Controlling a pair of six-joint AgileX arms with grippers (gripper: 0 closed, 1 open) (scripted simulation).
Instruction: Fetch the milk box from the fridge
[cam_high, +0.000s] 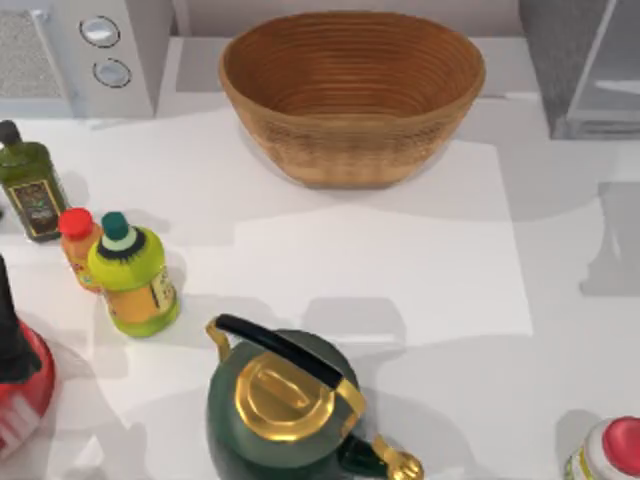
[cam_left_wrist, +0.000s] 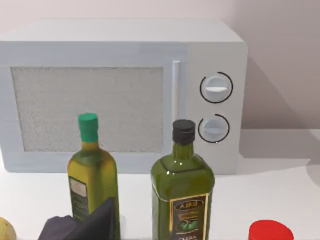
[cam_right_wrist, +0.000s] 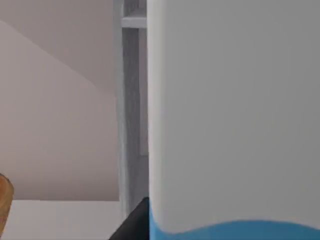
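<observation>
1 milk box (cam_right_wrist: 232, 115) seemingly against right hand.

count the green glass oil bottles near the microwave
2, both standing in front of the microwave: a green-capped bottle and a black-capped bottle beside it. More could be hidden outside these views.

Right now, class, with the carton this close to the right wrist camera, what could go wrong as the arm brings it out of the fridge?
1. The milk box sits close beside the fridge frame, so it might clip it.
2. The wicker basket stands just left of the fridge; a wide swing could bump it.
3. The green kettle crowds the table's front.
</observation>
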